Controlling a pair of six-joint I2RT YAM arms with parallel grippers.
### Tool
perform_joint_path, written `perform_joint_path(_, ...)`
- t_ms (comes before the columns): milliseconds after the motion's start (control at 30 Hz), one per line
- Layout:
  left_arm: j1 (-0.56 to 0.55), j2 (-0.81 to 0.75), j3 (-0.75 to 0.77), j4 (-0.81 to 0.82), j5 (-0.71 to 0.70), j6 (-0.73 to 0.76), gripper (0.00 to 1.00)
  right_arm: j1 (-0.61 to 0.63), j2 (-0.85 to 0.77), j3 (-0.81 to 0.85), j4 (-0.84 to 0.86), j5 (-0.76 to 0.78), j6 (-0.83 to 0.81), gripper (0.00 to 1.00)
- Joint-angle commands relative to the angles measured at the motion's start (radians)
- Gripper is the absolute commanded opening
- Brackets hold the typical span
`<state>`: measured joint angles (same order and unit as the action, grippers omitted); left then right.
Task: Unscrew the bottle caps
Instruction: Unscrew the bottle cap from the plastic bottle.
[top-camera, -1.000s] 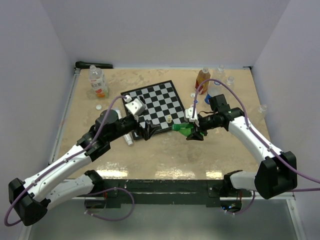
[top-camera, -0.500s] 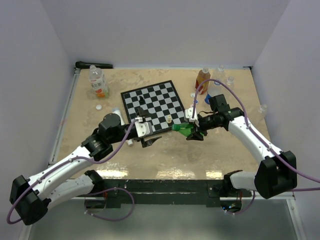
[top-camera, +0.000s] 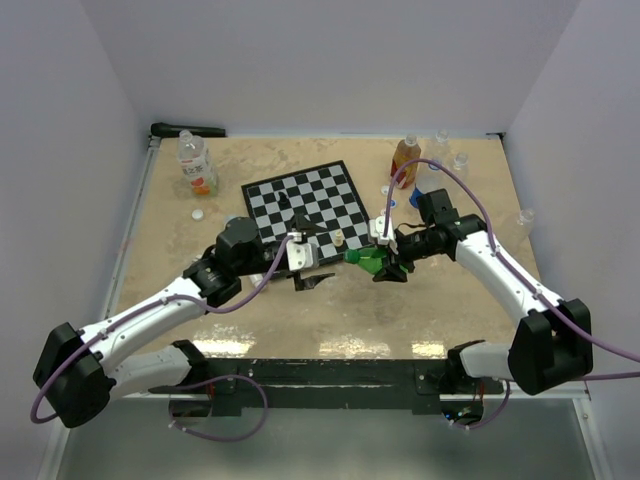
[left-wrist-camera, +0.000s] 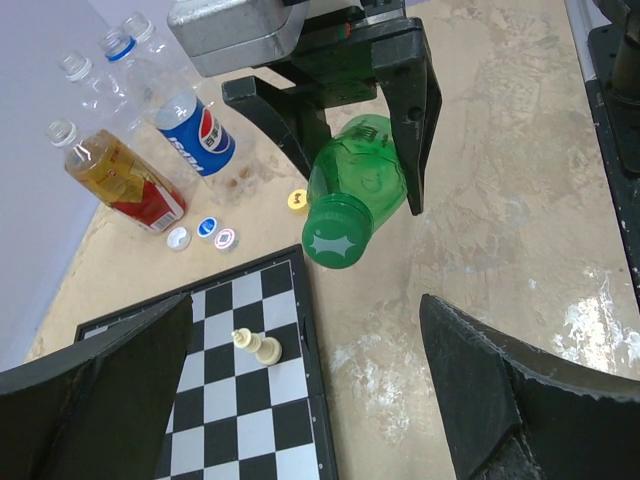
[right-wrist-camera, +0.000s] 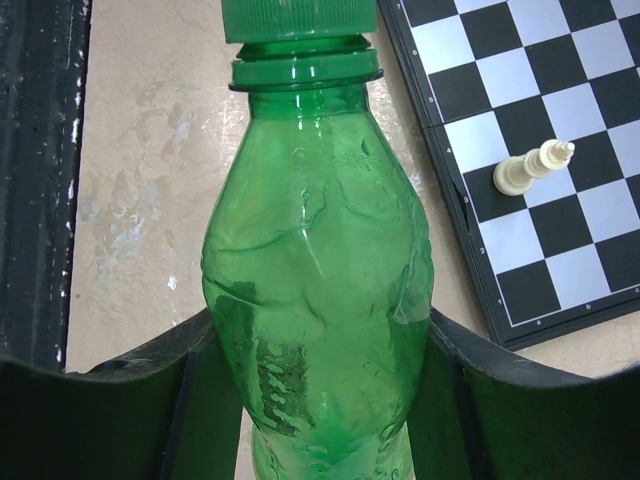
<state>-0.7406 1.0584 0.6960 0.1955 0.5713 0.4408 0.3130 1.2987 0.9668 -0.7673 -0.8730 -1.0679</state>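
Observation:
A green bottle (top-camera: 366, 260) with its green cap (top-camera: 351, 256) on lies level above the table, cap pointing left. My right gripper (top-camera: 388, 264) is shut on the bottle's body (right-wrist-camera: 320, 290), a finger on each side; the cap (right-wrist-camera: 295, 18) is at the top of the right wrist view. My left gripper (top-camera: 316, 258) is open and empty, a short way left of the cap. In the left wrist view the cap (left-wrist-camera: 337, 240) faces the camera, beyond the wide-apart fingers (left-wrist-camera: 500, 390), and touches neither.
A chessboard (top-camera: 300, 205) lies mid-table with a white piece (left-wrist-camera: 255, 345) near its right edge. An orange-labelled bottle (left-wrist-camera: 120, 180), a blue-labelled bottle (left-wrist-camera: 195, 135) and clear bottles (left-wrist-camera: 85, 80) stand far right, with loose caps (left-wrist-camera: 207, 228) nearby. Another bottle (top-camera: 197, 165) stands far left.
My left arm has swung right and turned its wrist, bringing the open gripper down to face the green cap. The right arm and the bottle have not moved.

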Motion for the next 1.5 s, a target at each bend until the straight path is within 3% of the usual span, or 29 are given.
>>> perform_joint_path(0, 0.000, 0.031, 0.062, 0.067, 0.068, 0.035, 1.00, -0.002, -0.003, 0.032, -0.017, -0.007, -0.023, 0.04)
perform_joint_path(367, 0.000, -0.003, 0.034, 0.068, 0.022, 0.029, 1.00, -0.002, 0.001, 0.033, -0.024, -0.014, -0.032, 0.03)
perform_joint_path(900, 0.000, -0.012, 0.045, 0.039, 0.067, 0.030, 1.00, -0.002, 0.007, 0.035, -0.027, -0.015, -0.038, 0.03)
perform_joint_path(1167, -0.006, 0.055, 0.042, 0.175, 0.139, -0.031, 0.99, -0.002, 0.011, 0.036, -0.038, -0.015, -0.046, 0.03)
perform_joint_path(1467, -0.023, 0.161, 0.083, 0.214, 0.194, -0.077, 0.83, -0.002, 0.010, 0.038, -0.043, -0.017, -0.047, 0.03)
